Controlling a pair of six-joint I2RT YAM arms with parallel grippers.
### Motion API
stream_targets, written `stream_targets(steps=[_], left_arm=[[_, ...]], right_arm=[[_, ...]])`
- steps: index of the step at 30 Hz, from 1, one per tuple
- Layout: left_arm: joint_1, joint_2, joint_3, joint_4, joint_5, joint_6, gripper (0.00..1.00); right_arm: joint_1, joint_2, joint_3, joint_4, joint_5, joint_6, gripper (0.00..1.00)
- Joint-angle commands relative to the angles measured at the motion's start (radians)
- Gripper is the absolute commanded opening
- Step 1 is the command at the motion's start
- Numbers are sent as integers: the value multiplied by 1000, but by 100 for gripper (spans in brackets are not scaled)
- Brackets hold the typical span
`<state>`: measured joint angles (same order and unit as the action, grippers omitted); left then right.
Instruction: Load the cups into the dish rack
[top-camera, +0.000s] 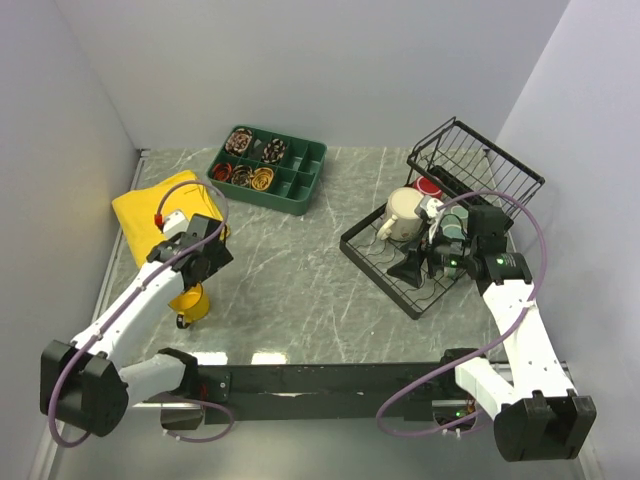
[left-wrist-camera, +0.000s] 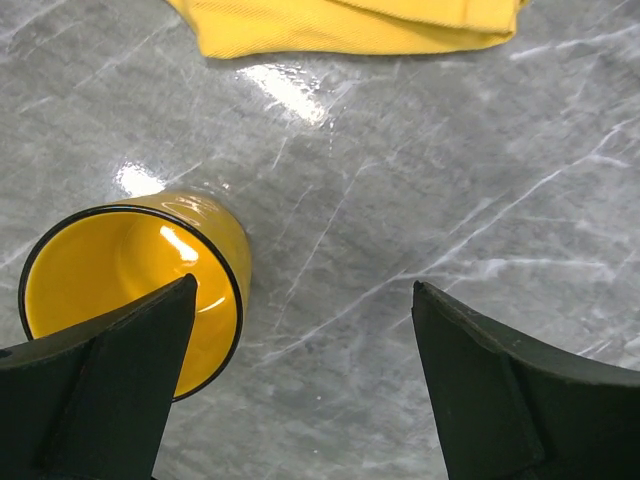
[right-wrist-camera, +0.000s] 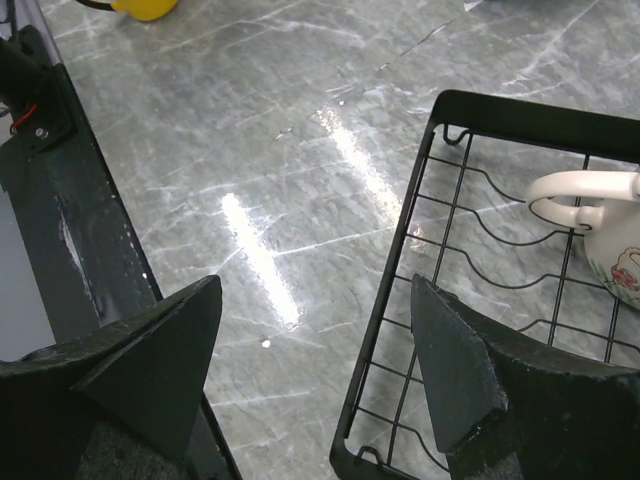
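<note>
Reading the right gripper first: I see its fingers spread wide, gripping nothing. One finger is over the near corner of the dish rack, the other over the table just off the rack's rim. In the rack, the cream mug sits on the slotted base with its handle pointing left in my right wrist view. In the top view, the red mug sits behind it at the foot of the rack's raised basket end. A grey-green mug is beside the cream one, partly hidden by the right arm.

Left gripper: jaws wide too, holding nothing. It hangs over the yellow mug, well left of the rack, mouth toward the wrist camera. One finger overlaps the mug's rim; I cannot tell if they touch. A yellow cloth lies farther left of the rack. A green compartment tray sits beyond the rack's far left corner.
</note>
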<state>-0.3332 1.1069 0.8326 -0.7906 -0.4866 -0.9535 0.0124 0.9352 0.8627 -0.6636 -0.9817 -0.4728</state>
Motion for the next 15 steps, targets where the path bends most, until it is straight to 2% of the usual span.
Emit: stream_targets(steps=[1, 6, 11, 12, 15], left_arm=[[5, -4, 46, -32, -14, -11, 92], [8, 11, -30, 27, 23, -25, 88], [14, 80, -36, 56, 28, -42, 85], [14, 87, -35, 51, 17, -45, 80], [17, 103, -43, 62, -3, -42, 75]], right_arm=[[-6, -19, 1, 39, -32, -10, 82], [-6, -22, -5, 44, -18, -3, 83], [-8, -10, -4, 36, -18, -10, 83], [-8, -10, -4, 36, -18, -9, 83], [-8, -12, -5, 38, -20, -10, 83]])
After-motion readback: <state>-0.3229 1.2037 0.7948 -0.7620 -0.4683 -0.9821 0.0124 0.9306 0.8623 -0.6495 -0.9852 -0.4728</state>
